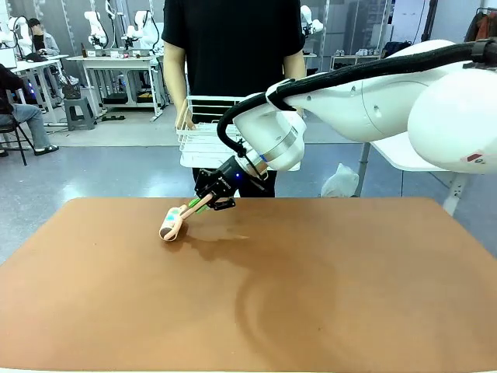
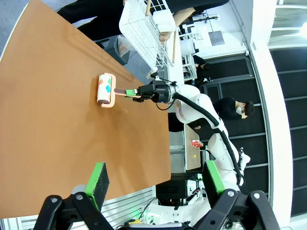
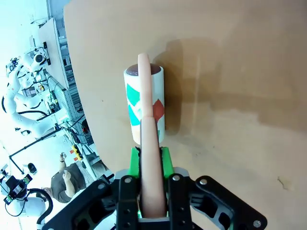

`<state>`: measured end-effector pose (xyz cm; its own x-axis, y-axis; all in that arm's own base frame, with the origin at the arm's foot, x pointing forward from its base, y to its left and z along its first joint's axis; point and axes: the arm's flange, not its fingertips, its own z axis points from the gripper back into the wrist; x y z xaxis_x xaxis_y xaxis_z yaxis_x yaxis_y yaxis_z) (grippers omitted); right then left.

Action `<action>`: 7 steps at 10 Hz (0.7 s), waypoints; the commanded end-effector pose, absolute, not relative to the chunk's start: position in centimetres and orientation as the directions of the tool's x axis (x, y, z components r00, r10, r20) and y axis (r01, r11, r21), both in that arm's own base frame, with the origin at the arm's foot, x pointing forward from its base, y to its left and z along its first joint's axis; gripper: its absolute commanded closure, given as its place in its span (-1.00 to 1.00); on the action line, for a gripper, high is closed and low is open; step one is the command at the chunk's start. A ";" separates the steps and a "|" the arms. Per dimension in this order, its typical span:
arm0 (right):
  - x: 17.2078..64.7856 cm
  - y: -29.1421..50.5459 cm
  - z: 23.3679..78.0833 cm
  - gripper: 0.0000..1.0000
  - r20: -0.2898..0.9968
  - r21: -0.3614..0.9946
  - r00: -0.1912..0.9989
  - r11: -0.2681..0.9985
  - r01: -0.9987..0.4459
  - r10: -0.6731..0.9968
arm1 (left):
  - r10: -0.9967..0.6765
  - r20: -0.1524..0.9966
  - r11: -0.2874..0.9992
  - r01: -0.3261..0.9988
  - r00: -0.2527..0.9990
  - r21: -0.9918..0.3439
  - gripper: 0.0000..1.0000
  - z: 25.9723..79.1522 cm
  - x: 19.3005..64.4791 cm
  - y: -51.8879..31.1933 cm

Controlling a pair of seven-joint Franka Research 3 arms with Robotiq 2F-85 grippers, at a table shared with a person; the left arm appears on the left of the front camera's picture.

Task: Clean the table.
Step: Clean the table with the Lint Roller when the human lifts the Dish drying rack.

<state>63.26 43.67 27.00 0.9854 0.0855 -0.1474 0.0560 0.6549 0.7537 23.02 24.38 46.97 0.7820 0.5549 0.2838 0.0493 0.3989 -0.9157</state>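
Front view shows the table (image 1: 326, 303) across the whole foreground, its terracotta top bare except for a roller (image 1: 170, 226) lying close to the far edge, left of the middle. Faint curved marks near the table's centre are the arm's shadow. The drum (image 3: 157, 108) appears to rest on the surface with its shadow tight beside it, though full contact cannot be confirmed. The right gripper (image 1: 200, 204) reaches across from the right side and is clamped on the pink handle (image 3: 147, 127), green pads pressed against both sides of it, with the handle sloping down toward the drum. To do this step well, the arm should probably press lightly so the drum turns rather than skids, hold the drum's axis level so its whole width meets the top, and draw straight overlapping strokes from the far edge toward the near one. It should stop short of the rounded corners so the drum does not drop off. The left gripper (image 2: 156, 184) hangs with its jaws wide apart and nothing between them, outside the front view, well apart from the roller. A person (image 1: 233, 47) stands at the far edge holding a white wire basket (image 1: 196, 141) above it, near the roller's path, so strokes should stay low.
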 end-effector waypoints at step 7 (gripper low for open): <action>56.6 29.3 40.8 0.59 0.090 0.805 0.991 0.579 -0.134 0.104 | 0.551 0.300 0.391 0.076 0.778 -0.917 -1.00 47.2 23.0 24.8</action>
<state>61.45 33.65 39.71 0.9956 0.0798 0.0494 -0.0866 0.5779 0.8115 22.99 24.43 46.98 0.7809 0.5563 0.2841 0.0490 0.3989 -0.9157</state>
